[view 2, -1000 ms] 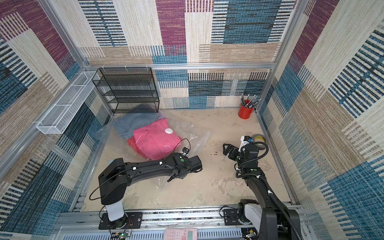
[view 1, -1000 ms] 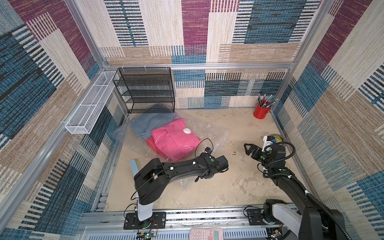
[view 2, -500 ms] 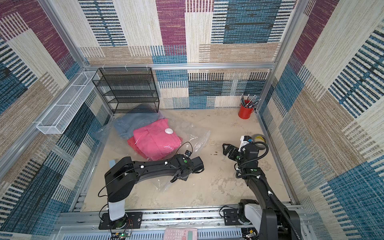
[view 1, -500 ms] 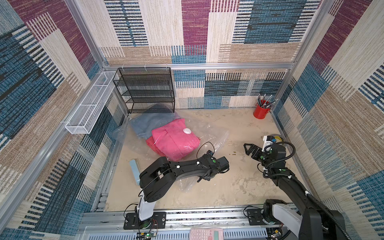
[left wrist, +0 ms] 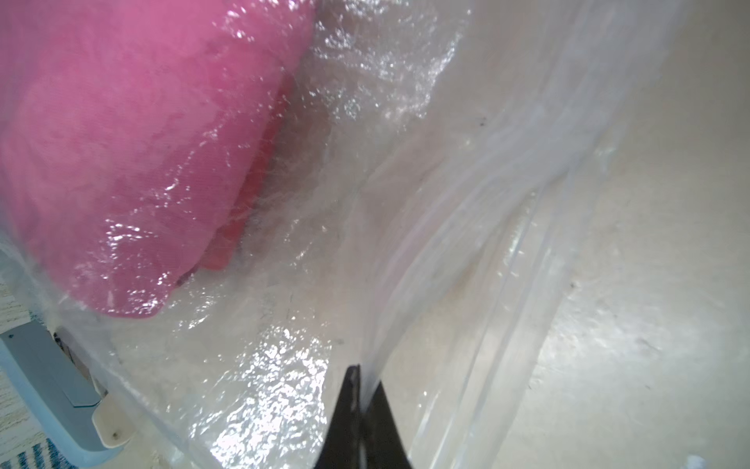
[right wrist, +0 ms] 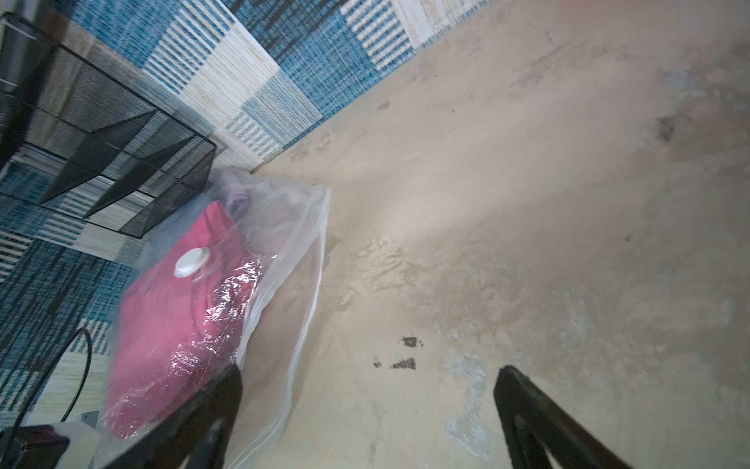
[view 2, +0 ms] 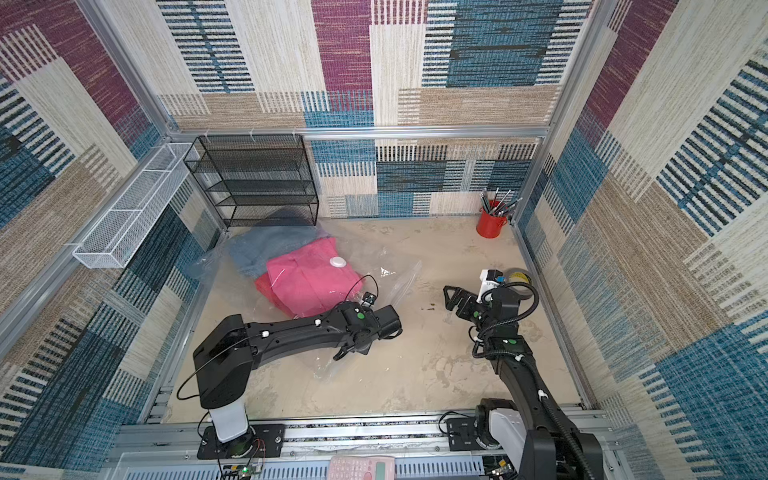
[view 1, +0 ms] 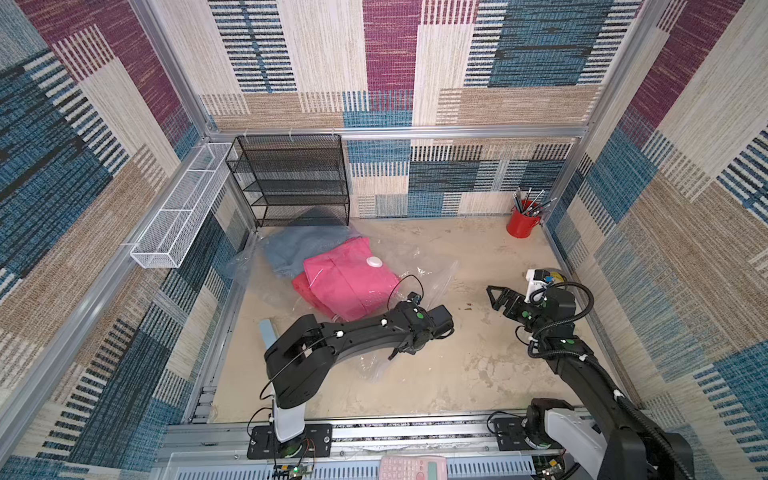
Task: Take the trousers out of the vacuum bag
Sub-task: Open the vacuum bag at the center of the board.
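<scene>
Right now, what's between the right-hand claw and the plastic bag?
Only bare table with a few small dark specks separates the right gripper from the vacuum bag, shown clearest in the right wrist view.

Both top views hang high over the near edge, angled down & fwd across the whole bench (view 1: 457, 257) to the far wall (view 1: 395, 178); near-identical framing, slight sideways shift. Left wrist cam: v. close, past its jaws onto the vacuum bag (left wrist: 284, 365). Right wrist cam: further back, faces left & far over bench. Both wrist views share bag + pink trousers (left wrist: 121, 142)
</scene>
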`<state>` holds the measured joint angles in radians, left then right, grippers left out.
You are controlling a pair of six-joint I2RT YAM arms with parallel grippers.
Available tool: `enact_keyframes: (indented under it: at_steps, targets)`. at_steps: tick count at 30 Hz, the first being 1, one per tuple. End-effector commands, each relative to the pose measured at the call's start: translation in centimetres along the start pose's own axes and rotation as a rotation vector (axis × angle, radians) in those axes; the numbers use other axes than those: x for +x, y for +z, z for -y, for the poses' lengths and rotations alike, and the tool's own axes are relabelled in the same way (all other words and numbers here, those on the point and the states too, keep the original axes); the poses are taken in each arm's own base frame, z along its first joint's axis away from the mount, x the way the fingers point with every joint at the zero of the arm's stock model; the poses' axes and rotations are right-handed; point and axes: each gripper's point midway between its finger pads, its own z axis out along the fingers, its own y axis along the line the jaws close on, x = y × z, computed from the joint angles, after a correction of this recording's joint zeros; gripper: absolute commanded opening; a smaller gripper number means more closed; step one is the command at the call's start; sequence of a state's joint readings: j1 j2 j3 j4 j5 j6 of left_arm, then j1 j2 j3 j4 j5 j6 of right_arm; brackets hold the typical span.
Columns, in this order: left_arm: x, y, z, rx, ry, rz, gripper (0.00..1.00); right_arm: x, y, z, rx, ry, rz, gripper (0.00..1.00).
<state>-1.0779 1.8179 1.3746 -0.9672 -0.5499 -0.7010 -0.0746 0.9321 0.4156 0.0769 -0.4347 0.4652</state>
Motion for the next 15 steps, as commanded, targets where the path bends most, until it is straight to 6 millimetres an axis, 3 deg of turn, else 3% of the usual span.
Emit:
enact_keyframes:
  at_steps: [1, 5, 10, 15]
  targets:
    - [-2.2, -2.7, -1.9, -0.005, -0.006, 0.102, 0.0, 0.9, -1.1, -3.2, -0.154, 0.001, -0.055, 0.94]
    - [-3.7, -5.3, -3.8, 0.007, -0.041, 0.195, 0.0, 2.2, -3.6, -7.1, -0.371, 0.067, -0.082, 0.89]
    - [-4.0, -7.0, -5.5, 0.035, -0.119, 0.27, 0.0, 3.2, -6.0, -10.1, -0.502, 0.101, -0.106, 0.83]
    - [-3.8, -8.5, -6.9, 0.079, -0.192, 0.327, 0.0, 4.8, -6.0, -12.7, -0.604, 0.161, -0.163, 0.79]
